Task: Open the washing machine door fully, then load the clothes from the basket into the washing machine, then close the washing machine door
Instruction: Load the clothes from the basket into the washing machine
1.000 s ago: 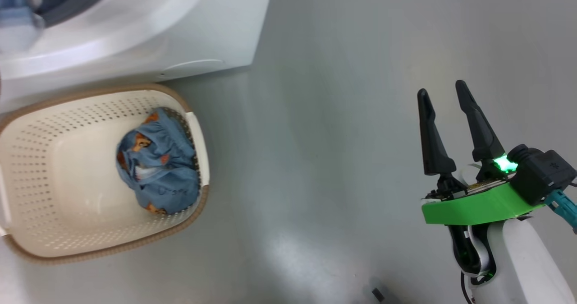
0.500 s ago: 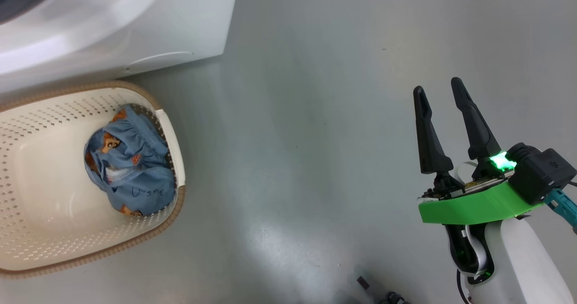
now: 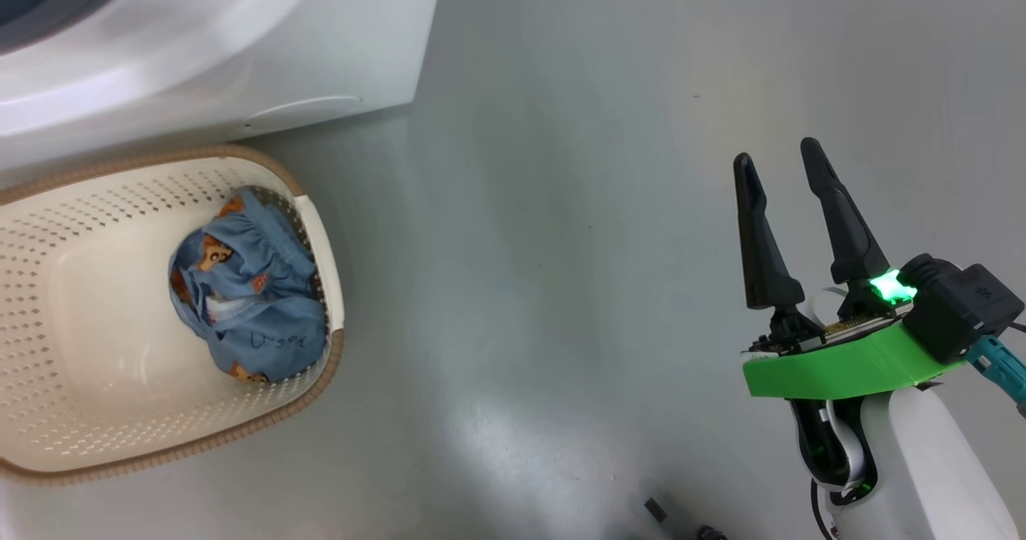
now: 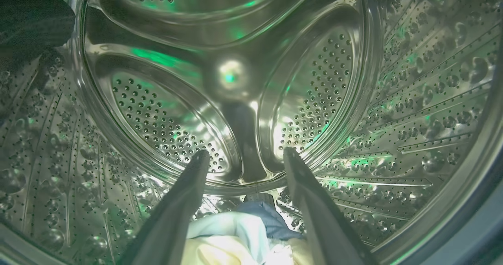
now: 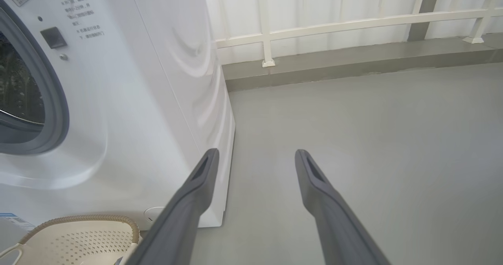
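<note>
1 bundle: clothes point(image 3: 248, 300) in basket point(image 3: 104, 324), awaiting pickup.
L hand point(image 4: 245, 151): wide, empty, in drum point(image 4: 412, 100) over cloth point(image 4: 232, 233), prob. drop spot.
R hand point(image 3: 776, 152): wide, idle.

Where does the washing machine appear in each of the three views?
Head view: washing machine upper left, beside the basket.
Left wrist view: its steel drum, seen from inside.
Right wrist view: washing machine on the left.
Shared landmark: the basket, in head and right wrist views.

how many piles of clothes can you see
2: one blue bundle at the right end of the basket, one pale pile on the drum floor by the open left gripper; more may be hidden underneath.
</note>
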